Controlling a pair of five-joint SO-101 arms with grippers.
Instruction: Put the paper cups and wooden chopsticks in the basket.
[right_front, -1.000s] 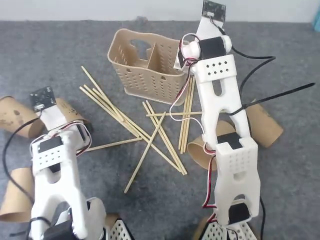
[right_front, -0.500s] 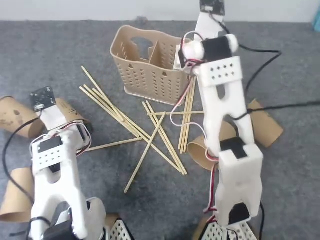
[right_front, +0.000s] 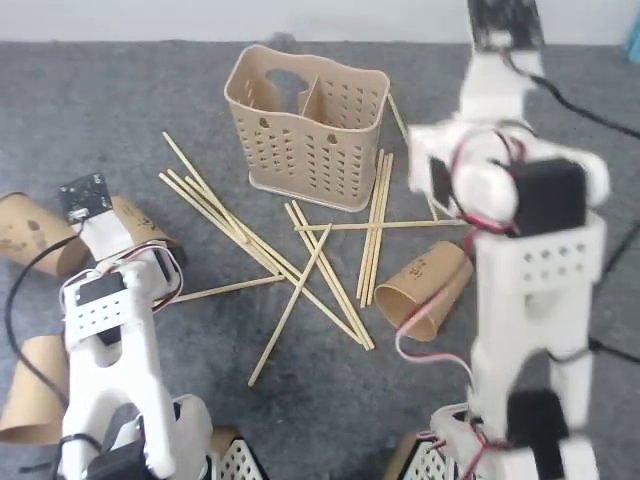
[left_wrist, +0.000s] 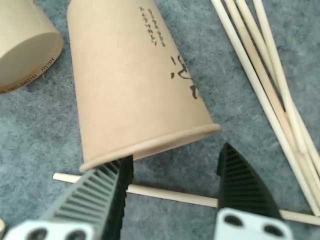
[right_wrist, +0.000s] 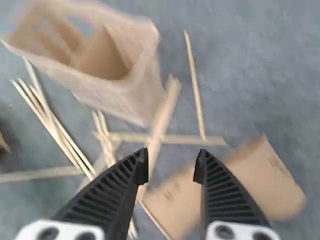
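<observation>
In the high view, the basket (right_front: 300, 165) is standing upright with nothing showing in either compartment, so the task is looking barely begun. Wooden chopsticks (right_front: 300, 270) are lying scattered over the grey carpet (right_front: 150, 90) between the arms, and a few are lying against the basket's foot. One paper cup (right_front: 428, 288) is lying on its side beside the right arm (right_front: 525, 270). Other cups (right_front: 25, 232) are lying around the left arm (right_front: 110, 340). All of it is waiting to be collected.

In the left wrist view, the left pincer (left_wrist: 176, 159) is hanging wide and empty. A tipped cup (left_wrist: 130, 85) is lying just ahead of its tips, rim towards them. A single chopstick (left_wrist: 170, 196) is running crosswise beneath the jaws and is likely to get caught in a grip. A second cup (left_wrist: 22, 50) is lying beyond one jaw, and a bundle of sticks (left_wrist: 270, 85) beyond the other.

In the right wrist view, the right pincer (right_wrist: 172, 154) is hovering part-open and holding nothing. Crossed sticks (right_wrist: 155, 137) are lying below its tips, with the basket farther ahead.
</observation>
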